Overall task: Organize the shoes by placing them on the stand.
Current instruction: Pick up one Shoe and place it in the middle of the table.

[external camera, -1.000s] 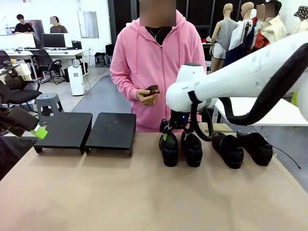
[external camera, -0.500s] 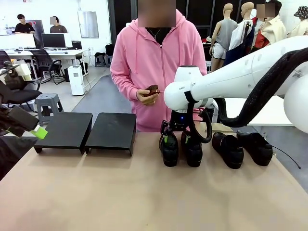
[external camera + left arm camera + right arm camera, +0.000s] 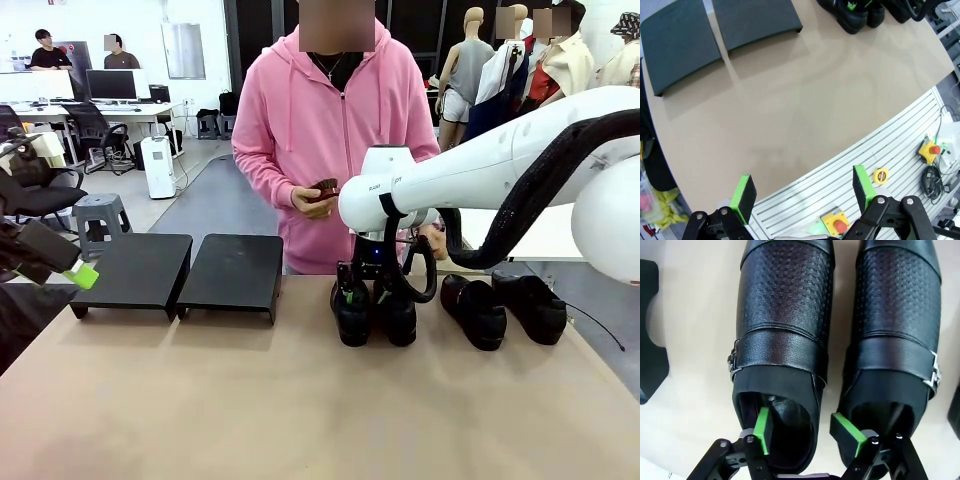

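Observation:
Several glossy black shoes stand in a row near the table's far edge. My right gripper (image 3: 365, 290) reaches down into the two left ones, shoe (image 3: 352, 315) and shoe (image 3: 398, 315). In the right wrist view one green pad (image 3: 761, 424) sits inside the left shoe (image 3: 782, 315), clear of its inner wall. The other pad (image 3: 847, 432) is at the heel opening of the right shoe (image 3: 897, 305). The jaws straddle the shoes' adjacent walls, partly narrowed. The black stand (image 3: 135, 270) (image 3: 677, 45) holds nothing. My left gripper (image 3: 62, 262) (image 3: 804, 187) hovers open at the far left.
Two more shoes (image 3: 475, 310) (image 3: 530, 305) stand right of the gripped pair. A person in a pink hoodie (image 3: 335, 120) stands behind the table, holding a small brown object (image 3: 322, 188). The table's near half (image 3: 300, 400) is bare. Emergency-stop buttons (image 3: 930, 149) lie beyond the table edge.
My right gripper has sunk lower into the two left shoes and its jaws have narrowed. The person's hands shifted slightly right. The left arm has not moved.

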Robot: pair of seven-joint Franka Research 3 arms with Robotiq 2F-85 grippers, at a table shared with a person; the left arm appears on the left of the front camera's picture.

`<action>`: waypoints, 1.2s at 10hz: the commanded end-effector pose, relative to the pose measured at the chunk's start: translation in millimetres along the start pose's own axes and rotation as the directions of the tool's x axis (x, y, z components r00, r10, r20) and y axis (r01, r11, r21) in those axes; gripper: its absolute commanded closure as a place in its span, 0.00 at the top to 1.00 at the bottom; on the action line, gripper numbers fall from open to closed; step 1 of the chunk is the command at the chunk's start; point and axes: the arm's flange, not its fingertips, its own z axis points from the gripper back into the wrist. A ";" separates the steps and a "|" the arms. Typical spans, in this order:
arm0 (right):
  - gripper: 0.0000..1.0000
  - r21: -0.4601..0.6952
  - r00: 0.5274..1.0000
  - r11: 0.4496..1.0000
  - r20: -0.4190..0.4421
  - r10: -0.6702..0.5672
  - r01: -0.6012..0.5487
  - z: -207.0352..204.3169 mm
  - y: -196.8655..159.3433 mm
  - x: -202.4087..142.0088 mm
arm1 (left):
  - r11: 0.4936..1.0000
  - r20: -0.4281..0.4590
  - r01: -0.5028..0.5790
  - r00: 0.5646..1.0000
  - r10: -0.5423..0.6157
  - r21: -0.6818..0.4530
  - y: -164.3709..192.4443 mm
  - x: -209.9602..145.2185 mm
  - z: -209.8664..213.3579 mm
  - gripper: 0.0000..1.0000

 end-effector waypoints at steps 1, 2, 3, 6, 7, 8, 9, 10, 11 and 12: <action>0.00 0.027 0.999 1.000 -0.034 0.012 -0.011 -2.7 2.1 5.8 | 1.000 0.013 -0.002 1.000 0.003 -0.016 -0.1 -0.1 -1.2 1.00; 0.00 0.029 0.999 1.000 -0.033 0.010 -0.009 -3.2 2.3 6.0 | 1.000 0.013 -0.002 1.000 0.003 -0.016 -0.1 -0.1 -1.2 1.00; 0.00 0.028 0.999 1.000 -0.030 0.012 -0.011 -2.7 3.0 5.2 | 1.000 0.013 -0.002 1.000 0.003 -0.016 -0.1 -0.1 -1.2 1.00; 0.00 0.021 0.999 1.000 -0.042 0.019 -0.018 -5.0 6.9 7.7 | 1.000 0.013 -0.002 1.000 0.003 -0.016 -0.1 -0.1 -1.2 1.00; 0.00 0.024 0.999 1.000 -0.042 0.020 -0.019 -5.2 6.8 7.3 | 1.000 0.013 -0.002 1.000 0.003 -0.016 -0.1 -0.1 -1.2 1.00; 0.00 0.023 0.999 1.000 -0.041 0.020 -0.019 -5.3 6.7 6.6 | 1.000 0.013 -0.002 1.000 0.003 -0.016 -0.1 -0.1 -1.2 1.00; 0.00 0.021 0.999 1.000 -0.041 0.020 -0.019 -5.5 6.4 6.5 | 1.000 0.013 -0.002 1.000 0.003 -0.016 -0.1 -0.1 -1.2 1.00; 0.00 0.018 0.999 1.000 -0.043 0.018 -0.017 -6.0 6.5 7.1 | 1.000 0.013 -0.002 1.000 0.003 -0.016 -0.1 -0.1 -1.2 1.00; 0.00 0.023 0.999 0.999 -0.039 0.030 -0.029 -2.2 5.3 5.2 | 1.000 0.013 -0.002 1.000 0.003 -0.016 -0.1 -0.1 -1.2 1.00; 0.00 0.034 0.997 0.997 -0.033 0.065 -0.064 9.8 3.6 0.1 | 1.000 0.013 -0.002 1.000 0.003 -0.016 -0.1 -0.1 -1.2 1.00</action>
